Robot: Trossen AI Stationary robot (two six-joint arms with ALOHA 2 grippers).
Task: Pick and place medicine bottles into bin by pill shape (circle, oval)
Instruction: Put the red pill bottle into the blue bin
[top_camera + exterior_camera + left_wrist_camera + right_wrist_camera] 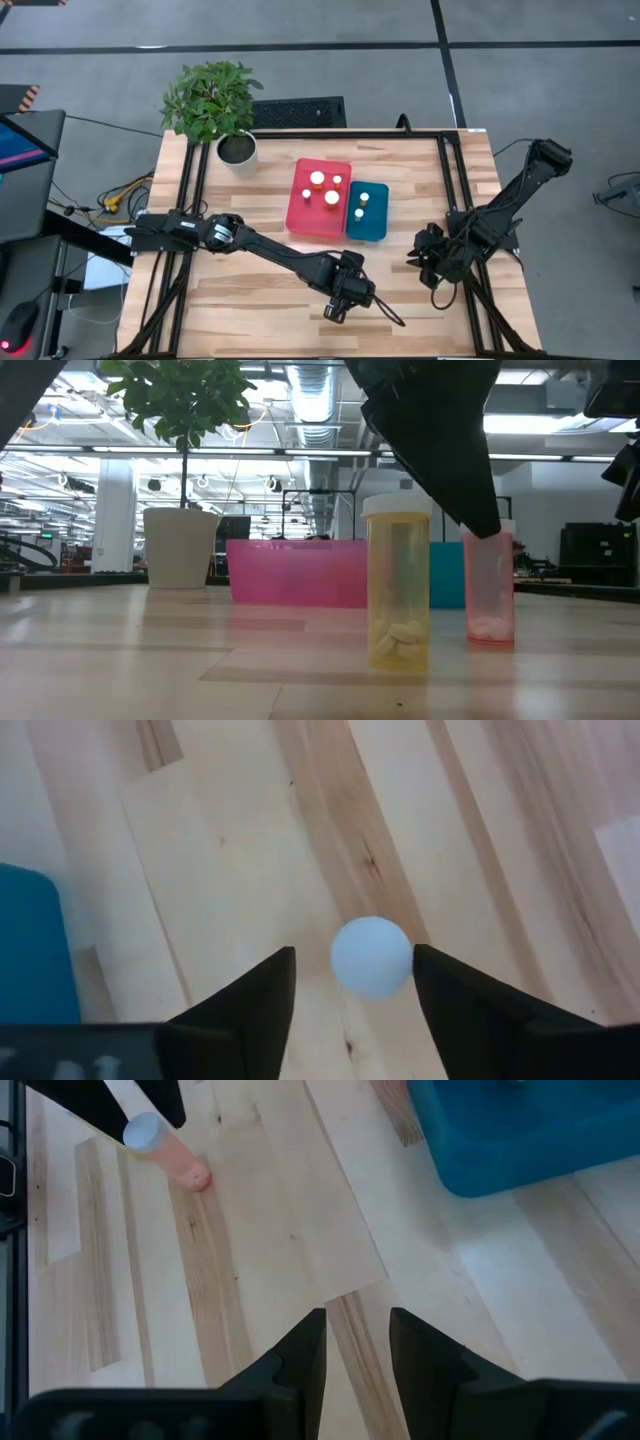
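Clearly the left gripper (352, 982) is lining up a grasp: it hangs straight above a pink bottle (489, 585) standing upright on the tabletop (260, 300), near the front edge and well apart from the trays. Its fingers (250, 1005) are spread, with the white cap between them in the left wrist view; the cap sits closer to one finger than the other, and I judge nothing is pinched yet. Coming from above makes sense, since the upright bottle offers its cap and neck to a top-down grip.

A second, yellow bottle (398, 582) stands just beside the pink one in the low view, with pale, longish-looking pills at its bottom; the pink one holds whiter pills, their shape hard to read.

Farther back, a pink tray (318, 198) and a teal tray (368, 212) lie side by side, touching, each already holding white-capped bottles, so the sorting looks well along, with these two bottles left.

The right gripper (357, 1342) waits low over bare wood at the right side, its fingers slightly apart and holding nothing, probably kept clear so the left arm has room.

A potted plant (212, 100) stands at the back left corner.
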